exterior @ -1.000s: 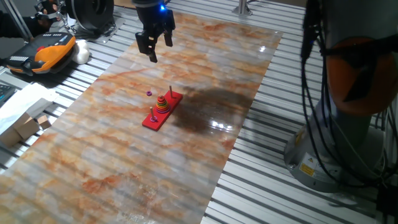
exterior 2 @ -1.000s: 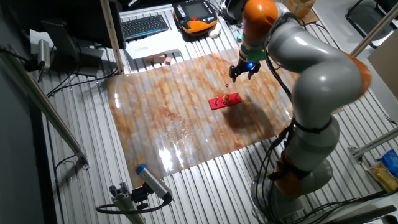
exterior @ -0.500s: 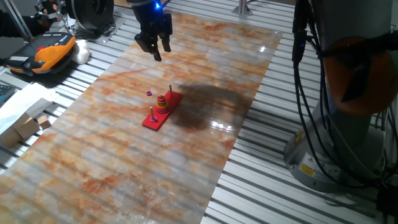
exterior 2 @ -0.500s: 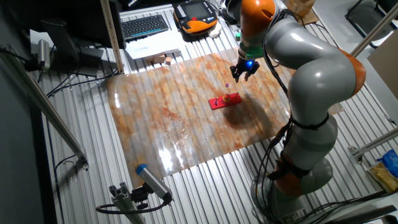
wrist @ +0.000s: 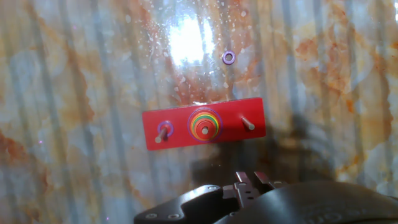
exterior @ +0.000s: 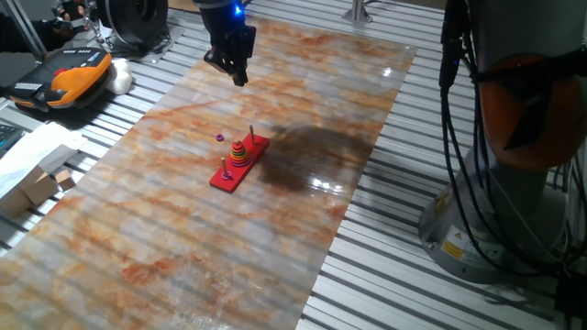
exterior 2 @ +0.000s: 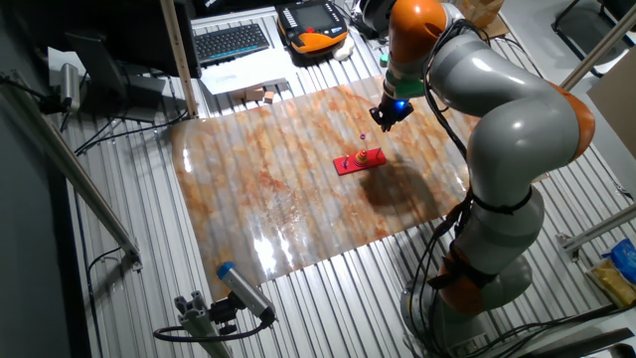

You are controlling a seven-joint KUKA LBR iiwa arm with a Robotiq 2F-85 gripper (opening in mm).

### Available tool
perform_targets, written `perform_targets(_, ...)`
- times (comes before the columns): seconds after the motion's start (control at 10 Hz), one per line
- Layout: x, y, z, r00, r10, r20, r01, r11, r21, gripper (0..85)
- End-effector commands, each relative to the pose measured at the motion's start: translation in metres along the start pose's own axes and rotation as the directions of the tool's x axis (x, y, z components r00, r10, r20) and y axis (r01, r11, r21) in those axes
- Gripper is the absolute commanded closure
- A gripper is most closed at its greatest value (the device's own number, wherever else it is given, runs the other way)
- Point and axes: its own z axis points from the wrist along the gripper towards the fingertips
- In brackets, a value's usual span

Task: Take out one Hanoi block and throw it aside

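**Jaws high above, stack straight below the camera line**

The Hanoi block (wrist: 204,129), the small red ring, sits on top of the coloured stack (exterior: 238,154) on the middle peg of the red base (wrist: 180,140). It has not been lifted.

The jaws hang well above the counter (exterior: 303,101) and well apart from the stack. In one fixed view the block lies down and toward the near side of them. In the hand view it is close to the middle of the frame, just ahead of the dark hand body at the bottom edge.

The base runs left to right across the hand view. A purple disc (wrist: 165,129) is on the peg to one side, and a bare peg (wrist: 247,124) stands on the other. A loose purple ring (wrist: 228,57) lies on the counter beyond the base, clear of it.

The fingers overlap in both fixed views and show close together at the bottom of the hand view, so the jaws stand only slightly open. Nothing is visibly held.

The move probably calls for a mostly vertical descent onto the middle peg.
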Motion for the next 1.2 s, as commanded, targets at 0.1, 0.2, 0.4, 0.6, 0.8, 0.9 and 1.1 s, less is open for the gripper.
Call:
perform_targets(0.1,-0.0001,0.0001,0.0,1.0,-0.018,-0.017,0.017,1.0,-0.007,68.0)
perform_targets(0.2,0.0,0.0001,0.0,1.0,-0.016,-0.019,0.016,1.0,-0.008,68.0)
perform_targets(0.4,0.0,0.0,0.0001,0.999,-0.04,-0.031,0.04,0.999,0.0,68.0)
perform_targets(0.6,0.0,0.0,0.0001,0.999,-0.036,-0.024,0.035,0.999,-0.016,68.0)
perform_targets(0.8,0.0,0.0,0.0001,0.999,-0.016,-0.029,0.015,0.999,-0.043,68.0)
perform_targets(0.9,0.0,0.0,0.0001,0.999,-0.011,-0.038,0.009,0.998,-0.055,68.0)
perform_targets(1.1,0.0,0.0,0.0001,1.0,-0.002,-0.031,0.002,1.0,-0.009,68.0)
